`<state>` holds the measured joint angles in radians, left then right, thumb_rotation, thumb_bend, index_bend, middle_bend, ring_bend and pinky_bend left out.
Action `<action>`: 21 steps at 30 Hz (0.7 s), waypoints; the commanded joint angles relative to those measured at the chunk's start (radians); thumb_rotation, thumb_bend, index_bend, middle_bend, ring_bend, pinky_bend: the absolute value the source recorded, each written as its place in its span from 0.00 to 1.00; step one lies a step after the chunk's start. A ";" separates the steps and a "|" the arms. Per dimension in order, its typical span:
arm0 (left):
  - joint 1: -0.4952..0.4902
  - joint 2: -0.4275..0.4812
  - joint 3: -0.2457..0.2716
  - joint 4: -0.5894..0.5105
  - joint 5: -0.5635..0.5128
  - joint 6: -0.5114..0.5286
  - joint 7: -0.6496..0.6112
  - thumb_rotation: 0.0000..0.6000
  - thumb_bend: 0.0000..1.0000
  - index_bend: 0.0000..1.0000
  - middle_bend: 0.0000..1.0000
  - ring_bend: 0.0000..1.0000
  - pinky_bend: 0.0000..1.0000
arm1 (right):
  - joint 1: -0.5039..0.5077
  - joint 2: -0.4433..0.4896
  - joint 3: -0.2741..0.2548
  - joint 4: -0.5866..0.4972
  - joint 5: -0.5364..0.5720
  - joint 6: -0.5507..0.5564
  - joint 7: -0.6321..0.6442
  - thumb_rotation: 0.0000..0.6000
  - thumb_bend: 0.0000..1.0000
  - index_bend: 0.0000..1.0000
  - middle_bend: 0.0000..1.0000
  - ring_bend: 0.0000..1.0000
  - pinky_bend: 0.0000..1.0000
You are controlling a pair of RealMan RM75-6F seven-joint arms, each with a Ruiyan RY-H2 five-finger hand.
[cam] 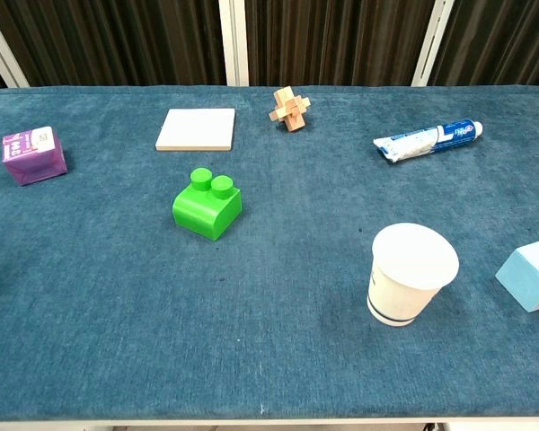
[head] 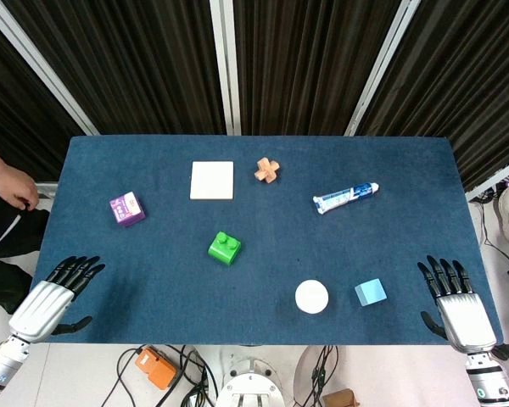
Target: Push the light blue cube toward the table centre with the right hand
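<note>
The light blue cube (head: 370, 292) (cam: 531, 275) lies on the blue table (head: 153, 254) near the front right, just right of a white paper cup (head: 311, 297) (cam: 410, 271). My right hand (head: 452, 301) rests at the table's front right corner, fingers spread, holding nothing, about a hand's width right of the cube. At the front left corner my left hand (head: 55, 292) is also open with fingers apart. Neither hand shows in the chest view.
A green brick (head: 225, 248) (cam: 207, 206) sits left of centre. Further back are a white square pad (head: 212, 180), a wooden puzzle (head: 268, 170), a toothpaste tube (head: 346, 197) and a purple box (head: 127, 209). A person's arm (head: 8, 182) is at the left edge.
</note>
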<state>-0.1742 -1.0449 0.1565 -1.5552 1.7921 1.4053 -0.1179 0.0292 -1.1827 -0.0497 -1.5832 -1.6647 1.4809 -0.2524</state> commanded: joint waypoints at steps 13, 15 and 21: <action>0.033 -0.015 -0.033 0.006 -0.046 0.065 0.028 1.00 0.16 0.00 0.00 0.00 0.01 | 0.174 -0.043 0.016 -0.024 0.027 -0.300 -0.103 1.00 0.42 0.00 0.00 0.00 0.00; 0.037 -0.018 -0.037 0.005 -0.048 0.072 0.034 1.00 0.16 0.00 0.00 0.00 0.01 | 0.203 -0.057 0.029 -0.035 0.051 -0.349 -0.153 1.00 0.42 0.01 0.00 0.00 0.00; 0.042 -0.019 -0.039 0.007 -0.050 0.080 0.032 1.00 0.16 0.00 0.00 0.00 0.01 | 0.266 -0.115 0.057 -0.033 0.120 -0.443 -0.238 1.00 0.42 0.25 0.17 0.05 0.08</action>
<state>-0.1322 -1.0636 0.1177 -1.5486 1.7423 1.4849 -0.0854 0.2760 -1.2786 -0.0041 -1.6158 -1.5627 1.0590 -0.4738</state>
